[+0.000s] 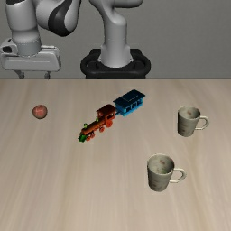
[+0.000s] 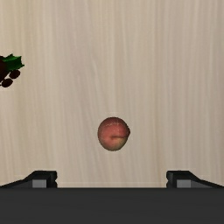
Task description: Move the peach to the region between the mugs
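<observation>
A small reddish peach (image 1: pixel 40 112) lies on the wooden table near the exterior view's left side. My gripper (image 1: pixel 32 65) hangs above it, well clear of the table. In the wrist view the peach (image 2: pixel 114 133) sits just ahead of my gripper (image 2: pixel 112 178), centred between the two fingertips (image 2: pixel 41 178), which stand wide apart and open with nothing held. Two grey-green mugs stand toward the exterior view's right: one (image 1: pixel 189 120) farther back, one (image 1: pixel 163 171) nearer the front, with bare table between them.
A toy train (image 1: pixel 113 115) with a red engine and a blue wagon lies diagonally in the middle of the table, between the peach and the mugs. Its dark end (image 2: pixel 10 70) shows beside the peach in the wrist view. The robot's base (image 1: pixel 115 63) stands at the table's far edge.
</observation>
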